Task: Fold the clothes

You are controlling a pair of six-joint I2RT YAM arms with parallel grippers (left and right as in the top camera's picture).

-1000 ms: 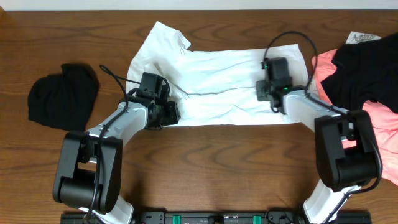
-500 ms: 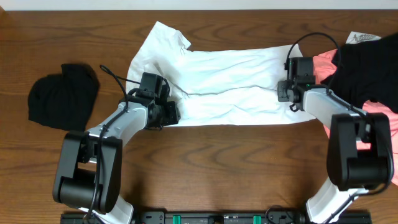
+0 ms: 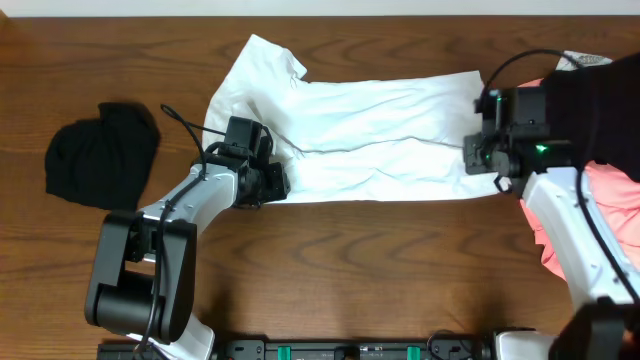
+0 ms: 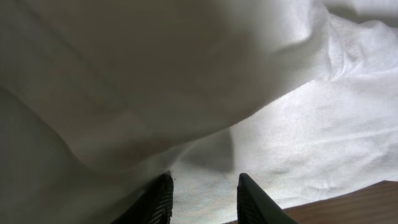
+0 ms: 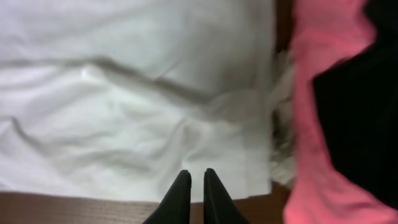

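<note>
One T-shirt [image 3: 370, 130] is lying part-folded, pink garment [image 3: 615, 200] waiting; my right tool [image 5: 191, 177] is hanging closed, empty; left tool [image 4: 202, 183], I cannot tell.

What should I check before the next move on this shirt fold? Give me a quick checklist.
1. The right hand closed: ok.
2. The right hand at the right edge of the shirt: ok.
3. The left hand gripping the shirt: cannot tell, cloth drapes over the view.
4. The shirt lying flat: not ok, creases run across its middle.
5. The shirt edge apart from the pink garment: cannot tell, they lie very close.
6. The black garment at left apart from the shirt: ok.
</note>
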